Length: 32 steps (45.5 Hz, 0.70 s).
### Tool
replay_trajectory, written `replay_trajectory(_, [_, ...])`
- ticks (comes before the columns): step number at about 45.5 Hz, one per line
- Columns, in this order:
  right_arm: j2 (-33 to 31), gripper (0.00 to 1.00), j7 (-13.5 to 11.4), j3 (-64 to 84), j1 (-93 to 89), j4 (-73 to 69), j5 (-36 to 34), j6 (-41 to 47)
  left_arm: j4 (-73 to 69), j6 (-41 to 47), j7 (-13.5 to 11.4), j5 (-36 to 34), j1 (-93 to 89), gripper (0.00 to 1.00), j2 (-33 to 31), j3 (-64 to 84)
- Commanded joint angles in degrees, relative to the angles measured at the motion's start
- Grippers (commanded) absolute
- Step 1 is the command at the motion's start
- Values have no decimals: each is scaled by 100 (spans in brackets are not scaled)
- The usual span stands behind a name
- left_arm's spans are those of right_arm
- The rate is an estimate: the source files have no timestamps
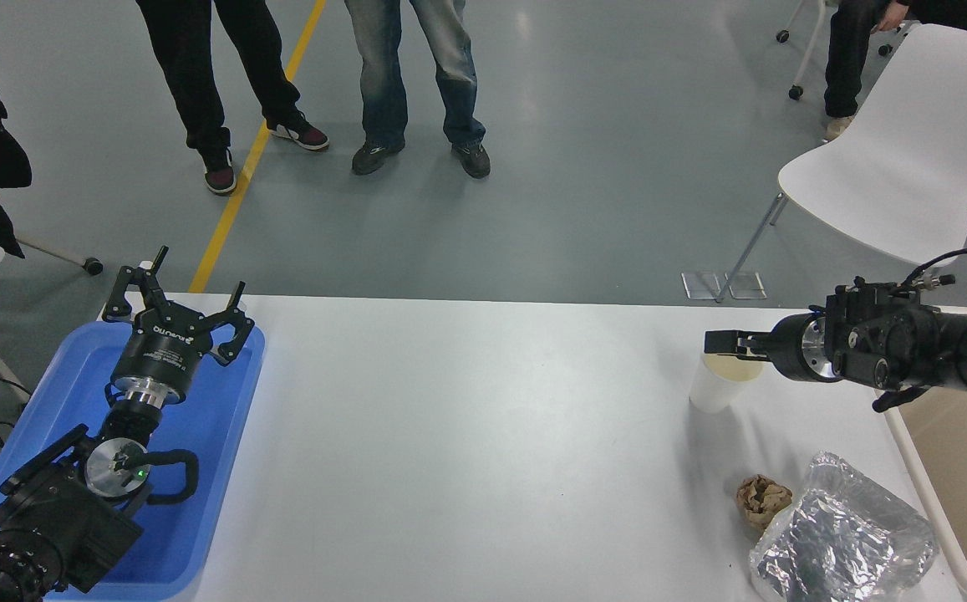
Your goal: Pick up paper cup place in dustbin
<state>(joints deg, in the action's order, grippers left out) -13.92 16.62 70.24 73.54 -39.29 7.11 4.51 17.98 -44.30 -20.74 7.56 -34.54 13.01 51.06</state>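
One paper cup point(713, 390) sits just under the right gripper's point(721, 344) fingers.

At the lower left of the frame we see a blue tray point(224, 468) on the white table point(466, 451). At the lower right lie a crumpled brown paper ball point(763, 497) and, touching it, a crinkled foil bag point(842, 543). Along the top we see two standing people's legs point(399, 84), a yellow floor line point(253, 155) and, upper right, a white chair point(901, 142)

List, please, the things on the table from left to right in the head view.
Blue tray with the left gripper over it → paper cup → brown paper ball → foil bag → dustbin.
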Motion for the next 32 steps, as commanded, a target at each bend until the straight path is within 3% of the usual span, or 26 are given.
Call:
replay_trajectory(1, [21, 99, -229, -10, -191, 211, 1, -64, 4, 0, 0, 0, 0, 100, 0, 0])
replay_trajectory(11, [21, 99, -238, -19, -287, 211, -8, -126, -5, 0, 0, 0, 0, 100, 0, 0])
replay_trajectory(19, [30, 85, -247, -28, -367, 211, -78, -126, -5, 0, 0, 0, 0, 100, 0, 0])
replay_trajectory(23, [30, 66, -264, -133, -402, 185, -17, -117, 4, 0, 0, 0, 0, 100, 0, 0])
replay_trajectory(28, [21, 25, -431, -177, -428, 132, -52, -108, 4, 0, 0, 0, 0, 100, 0, 0])
replay_trajectory(32, [21, 12, -528, -177, -446, 132, -78, -108, 3, 0, 0, 0, 0, 100, 0, 0])
